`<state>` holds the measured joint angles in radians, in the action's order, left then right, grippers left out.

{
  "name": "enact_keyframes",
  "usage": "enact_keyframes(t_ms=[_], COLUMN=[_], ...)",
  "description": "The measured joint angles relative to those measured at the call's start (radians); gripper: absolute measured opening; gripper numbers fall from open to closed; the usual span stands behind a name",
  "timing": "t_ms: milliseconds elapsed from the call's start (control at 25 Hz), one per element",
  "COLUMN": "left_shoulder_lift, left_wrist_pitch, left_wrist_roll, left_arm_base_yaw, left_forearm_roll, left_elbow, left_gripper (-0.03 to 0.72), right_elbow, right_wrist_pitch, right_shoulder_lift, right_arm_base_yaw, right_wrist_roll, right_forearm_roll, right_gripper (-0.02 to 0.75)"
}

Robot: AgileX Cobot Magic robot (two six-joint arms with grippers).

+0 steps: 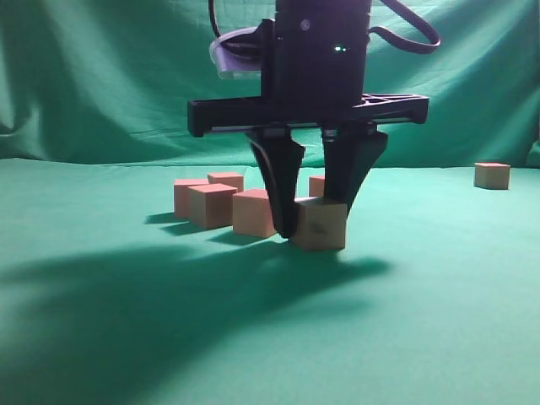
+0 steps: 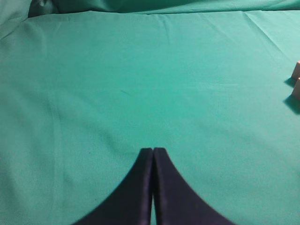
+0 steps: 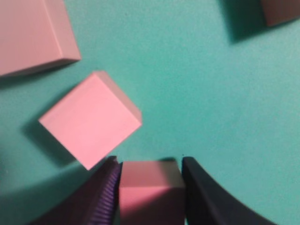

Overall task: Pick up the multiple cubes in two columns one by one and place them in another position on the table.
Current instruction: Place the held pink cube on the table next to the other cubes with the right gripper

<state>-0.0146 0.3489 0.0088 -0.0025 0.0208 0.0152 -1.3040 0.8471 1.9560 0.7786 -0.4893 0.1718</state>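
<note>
Green table [image 1: 439,321] bears the upright right gripper [image 1: 314,221] clamping a cube [image 1: 321,224]; left gripper [image 2: 153,161] pressed together.

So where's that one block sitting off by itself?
The lone cube sits far right in the exterior view, on the table near the backdrop cloth, well apart from the cluster where the right gripper straddles another cube.
</note>
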Motion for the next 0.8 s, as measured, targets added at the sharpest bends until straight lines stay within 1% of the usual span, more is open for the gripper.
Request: enact_keyframes(t_ms=[120,320,600,800], left_shoulder_lift=[0.000,0.000,0.000,0.000], left_wrist_pitch=[0.000,0.000,0.000,0.000], left_wrist_roll=[0.000,0.000,0.000,0.000], left_arm_base_yaw=[0.000,0.000,0.000,0.000], left_forearm_roll=[0.000,0.000,0.000,0.000], left_elbow=[0.000,0.000,0.000,0.000], left_gripper=[0.000,0.000,0.000,0.000], right_elbow=[0.000,0.000,0.000,-0.038], right_wrist_pitch=[0.000,0.002,0.031,0.102], right_shoulder_lift=[0.002,0.002,-0.018,-0.069], right_arm_base_yaw=[0.000,0.000,0.000,0.000], right_wrist_roll=[0.000,0.000,0.002,0.004], right_forearm_roll=[0.000,-0.002,-0.003,-0.006], right_gripper=[0.389,0.553,0.549,0.549])
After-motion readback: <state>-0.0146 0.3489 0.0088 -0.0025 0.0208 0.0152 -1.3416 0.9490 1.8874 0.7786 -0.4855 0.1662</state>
